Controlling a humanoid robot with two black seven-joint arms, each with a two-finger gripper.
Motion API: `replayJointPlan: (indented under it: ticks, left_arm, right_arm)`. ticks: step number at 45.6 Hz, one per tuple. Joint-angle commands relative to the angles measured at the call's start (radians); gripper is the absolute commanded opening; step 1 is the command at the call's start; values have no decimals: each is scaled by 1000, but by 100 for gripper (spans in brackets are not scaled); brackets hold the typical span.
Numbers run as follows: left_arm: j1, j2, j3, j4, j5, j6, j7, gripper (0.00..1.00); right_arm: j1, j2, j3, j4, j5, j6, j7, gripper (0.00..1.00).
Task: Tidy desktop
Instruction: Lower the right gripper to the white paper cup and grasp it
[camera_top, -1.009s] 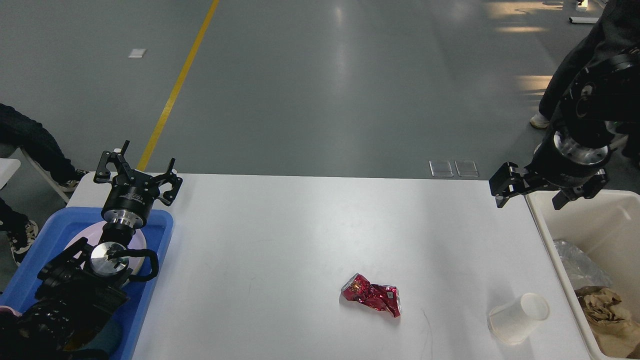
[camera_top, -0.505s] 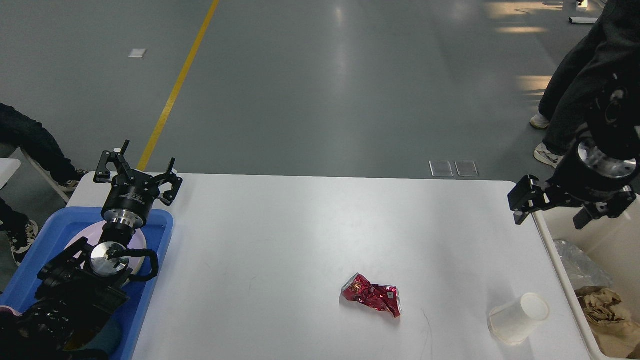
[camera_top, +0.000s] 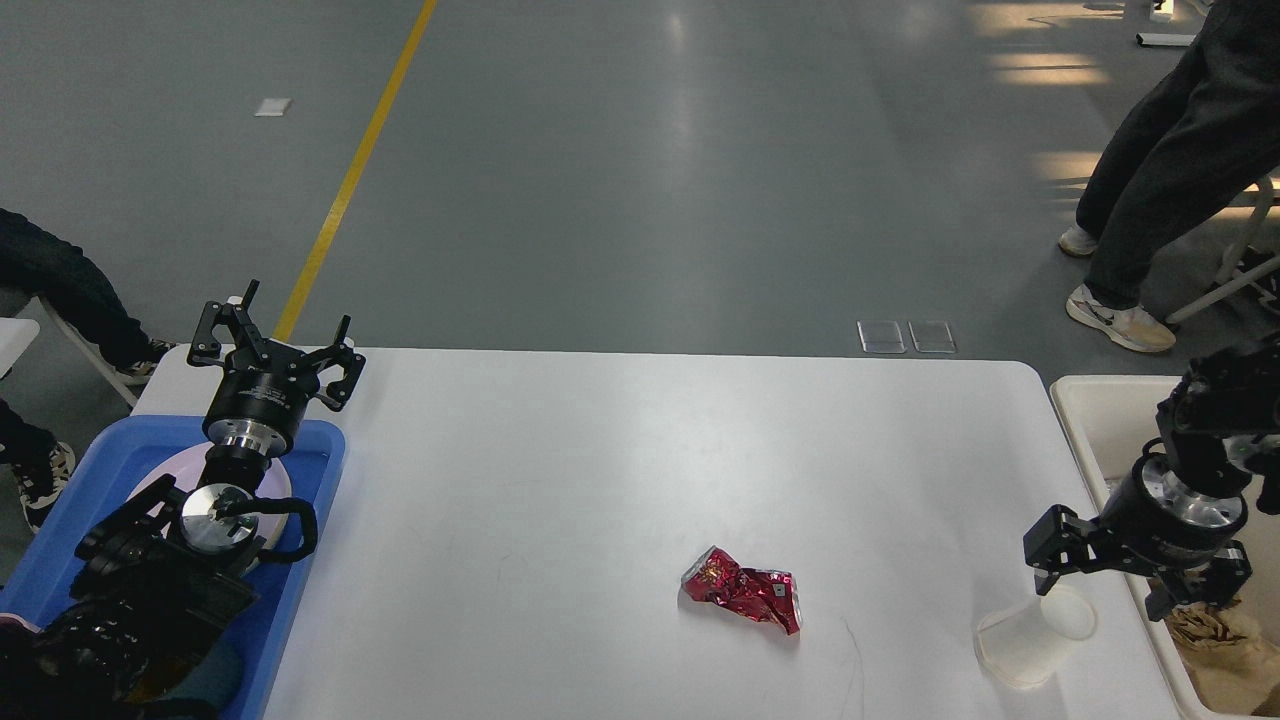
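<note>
The white desktop holds a crumpled red foil wrapper near its front middle. A white paper cup stands upside down at the front right. My right gripper hangs open just over the cup, one finger on each side of it, with nothing held. My left gripper stands open and empty over the table's far left corner, above the blue tray.
The blue tray at the left holds a white plate under my left arm. A cream bin with brown crumpled paper stands off the right edge. A person's legs are at the far right.
My right arm has come down and toward me, from the table's far right corner to just over the paper cup. The left arm has not moved.
</note>
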Motion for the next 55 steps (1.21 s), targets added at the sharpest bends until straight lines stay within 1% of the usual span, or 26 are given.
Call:
replayJointPlan:
  ticks: [1,24,38,41,44,47,55]
  left_arm:
    - [1,0,0,1,0,0,0,97]
    - [1,0,0,1,0,0,0,97]
    - [1,0,0,0,0,0,2,97]
    - [1,0,0,0,0,0,0,97]
    - [1,0,0,0,0,0,0,97]
    - [1,0,0,0,0,0,0,97]
    - [1,0,0,0,0,0,2,97]
  right_arm:
    - [-37,0,23,-13,0,-2,0,100]
    - [-101,0,60,-48,0,-22,0,100]
    - [-153,1,99,-45,2,-113,0,100]
    - [-162,1,99,-42,2,-142,0,100]
    - [-170,1,100,-33,2,-198,0,99]
    - [-175,0,99,-27,3,-232,0,98]
    - [-175,0,97,-22,6,-242,0,95]
